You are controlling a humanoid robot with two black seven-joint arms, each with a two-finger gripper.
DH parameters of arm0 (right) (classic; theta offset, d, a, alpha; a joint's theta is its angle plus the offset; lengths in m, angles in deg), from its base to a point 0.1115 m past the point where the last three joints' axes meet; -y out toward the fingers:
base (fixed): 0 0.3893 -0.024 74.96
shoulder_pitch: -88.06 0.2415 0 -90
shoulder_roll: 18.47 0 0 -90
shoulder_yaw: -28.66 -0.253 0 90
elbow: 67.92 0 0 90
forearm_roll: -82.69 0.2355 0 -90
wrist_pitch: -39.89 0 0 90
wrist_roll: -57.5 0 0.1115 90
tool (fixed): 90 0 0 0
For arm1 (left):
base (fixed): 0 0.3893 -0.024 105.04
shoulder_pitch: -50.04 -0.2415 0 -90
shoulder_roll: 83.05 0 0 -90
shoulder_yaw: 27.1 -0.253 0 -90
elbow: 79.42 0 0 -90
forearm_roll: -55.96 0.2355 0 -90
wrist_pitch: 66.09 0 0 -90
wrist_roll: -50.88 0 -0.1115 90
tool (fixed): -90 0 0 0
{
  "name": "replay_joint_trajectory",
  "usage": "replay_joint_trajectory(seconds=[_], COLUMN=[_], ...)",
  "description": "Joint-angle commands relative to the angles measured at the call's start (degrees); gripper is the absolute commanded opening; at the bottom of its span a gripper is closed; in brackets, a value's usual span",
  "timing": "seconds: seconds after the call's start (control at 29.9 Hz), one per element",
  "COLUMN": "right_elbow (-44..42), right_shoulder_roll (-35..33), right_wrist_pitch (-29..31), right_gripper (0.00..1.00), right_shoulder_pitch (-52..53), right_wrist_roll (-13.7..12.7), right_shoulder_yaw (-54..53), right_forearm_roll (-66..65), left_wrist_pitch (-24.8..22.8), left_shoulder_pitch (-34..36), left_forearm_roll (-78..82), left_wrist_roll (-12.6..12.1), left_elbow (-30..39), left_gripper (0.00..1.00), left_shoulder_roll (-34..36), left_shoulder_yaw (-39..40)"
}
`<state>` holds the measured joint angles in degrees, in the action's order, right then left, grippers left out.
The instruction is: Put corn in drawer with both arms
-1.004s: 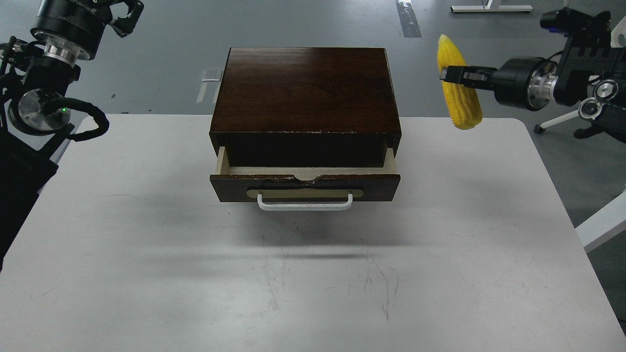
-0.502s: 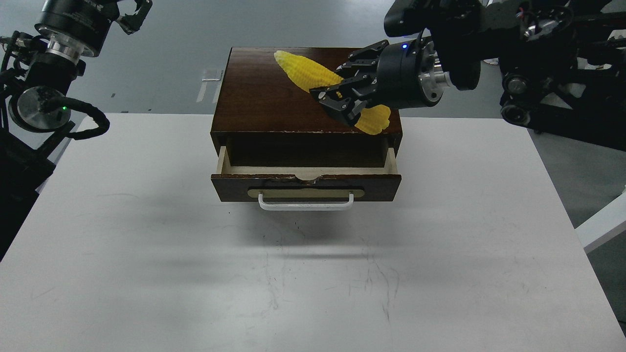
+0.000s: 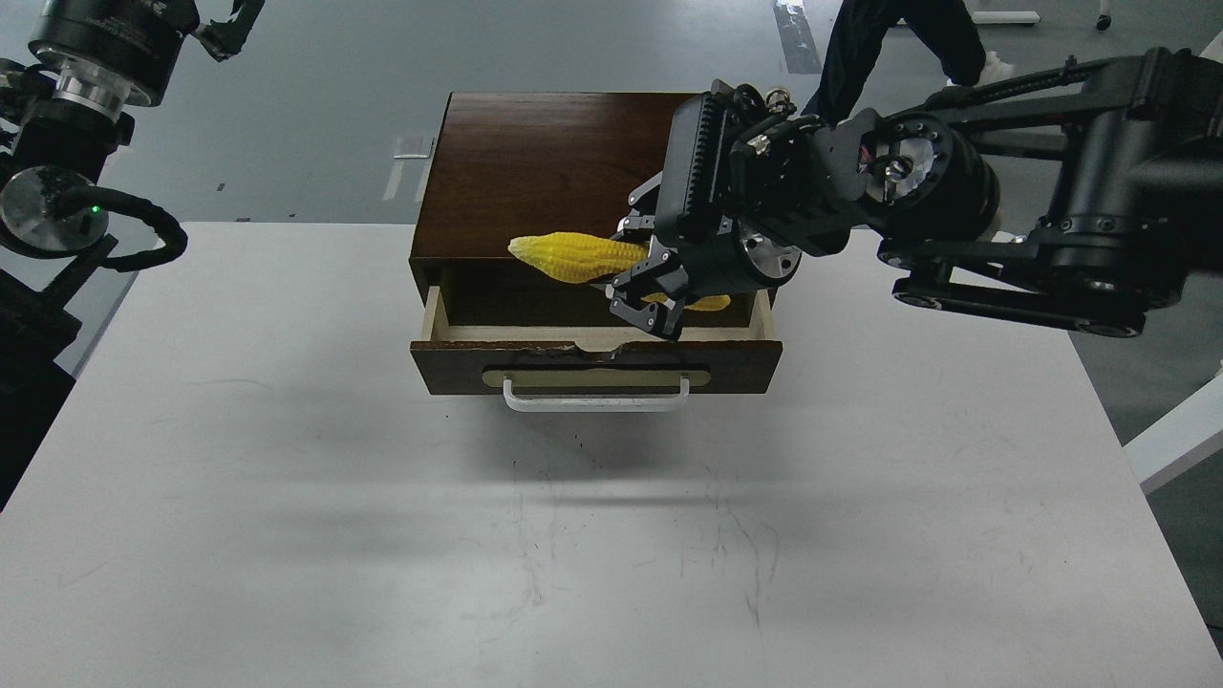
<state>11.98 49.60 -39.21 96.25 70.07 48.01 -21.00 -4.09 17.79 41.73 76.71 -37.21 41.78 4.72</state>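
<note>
Corn (image 3: 573, 258) in right pincer (image 3: 648, 298), seemingly above open drawer (image 3: 597, 366).

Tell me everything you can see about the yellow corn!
The bright yellow, plastic-looking corn cob has rows of bumpy kernels and tapers to a point at its left end. It lies nearly level, its pointed end tipped slightly up, in the air over the open drawer of the dark brown wooden box. The right arm's black gripper clamps it toward its thick end, hiding part of it; a sliver of yellow shows right of the jaws. Only the gripper is seen touching it.
</note>
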Motion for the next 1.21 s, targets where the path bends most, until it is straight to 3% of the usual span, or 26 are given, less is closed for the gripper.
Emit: replay_joint_trajectory(seconds=[0.0,0.23,0.4,0.47,0.54,0.8,0.94,1.17], right_elbow=[-0.1,-0.1,-0.3,-0.5,-1.1,-2.3,-7.7,-12.1], right_shoulder_roll=[0.0,0.0,-0.1,-0.7,-0.9,-8.1,-11.9,-15.8], right_wrist_pitch=[0.0,0.0,0.0,-0.1,-0.1,0.0,-0.3,-0.1], right_gripper=[0.71,0.83,0.85,0.94,0.97,1.0,1.0,1.0], right_shoulder_pitch=[-0.3,-0.6,-0.4,-0.1,-0.1,-1.6,-5.1,-17.2], right_wrist_roll=[0.3,0.3,0.3,0.4,0.3,0.3,0.3,0.3], right_shoulder_yaw=[0.4,0.3,0.3,-1.1,-2.8,-11.8,-20.3,-37.0], right_forearm_roll=[0.0,0.0,0.5,2.7,5.8,41.9,58.5,72.9], left_wrist_pitch=[0.0,0.0,0.0,0.0,0.0,0.0,0.0,0.0], left_shoulder_pitch=[-0.1,-0.1,-0.2,-0.2,-0.2,-0.2,-0.3,-1.6], left_forearm_roll=[0.0,0.0,0.0,0.0,0.0,0.0,0.0,0.6], left_wrist_roll=[0.1,0.0,0.0,0.1,0.1,0.1,0.2,-0.6], left_elbow=[0.0,0.0,0.0,0.0,0.0,0.0,-0.7,-3.5], left_gripper=[0.98,0.98,0.98,0.98,0.98,0.98,0.98,0.98], left_shoulder_roll=[0.0,-0.1,0.0,0.2,0.4,0.3,-0.9,-2.0], left_shoulder_yaw=[0.0,0.0,0.0,0.0,0.0,0.0,0.0,-0.8])
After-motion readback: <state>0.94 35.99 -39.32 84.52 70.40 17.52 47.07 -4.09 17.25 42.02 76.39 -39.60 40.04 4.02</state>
